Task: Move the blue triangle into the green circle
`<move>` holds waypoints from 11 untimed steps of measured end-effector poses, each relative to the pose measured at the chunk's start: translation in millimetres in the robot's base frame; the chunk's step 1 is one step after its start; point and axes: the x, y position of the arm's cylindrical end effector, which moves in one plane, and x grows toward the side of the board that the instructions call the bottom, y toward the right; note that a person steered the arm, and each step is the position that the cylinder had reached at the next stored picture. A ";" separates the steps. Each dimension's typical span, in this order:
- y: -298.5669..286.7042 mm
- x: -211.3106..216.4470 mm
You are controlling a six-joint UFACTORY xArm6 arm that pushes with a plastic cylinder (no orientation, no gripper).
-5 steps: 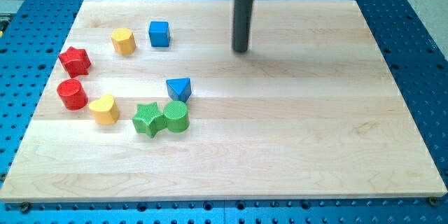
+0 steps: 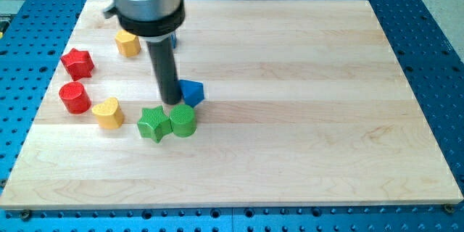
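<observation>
The blue triangle [image 2: 193, 92] lies near the board's middle left, just above the green circle [image 2: 183, 121] and a little to its right. My tip [image 2: 171, 102] stands against the triangle's left side, just above the green circle. The triangle's left part is hidden behind the rod. The green circle touches the green star [image 2: 154, 124] on its left.
A yellow heart [image 2: 108, 112] and a red circle [image 2: 74, 97] lie left of the green star. A red star [image 2: 77, 63] and a yellow block [image 2: 127, 43] lie further up. A blue cube [image 2: 175, 41] is mostly hidden behind the rod. The wooden board [image 2: 304, 116] rests on a blue perforated table.
My tip has moved from the board's top middle down and left to the blue triangle's left side. The triangle has shifted slightly right. The arm now covers the blue cube.
</observation>
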 end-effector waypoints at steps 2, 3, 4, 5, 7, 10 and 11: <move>55.0 -14.2; 83.6 -26.4; 98.2 -26.4; 100.9 -0.1; 135.0 32.1; 132.7 33.3; 92.3 34.4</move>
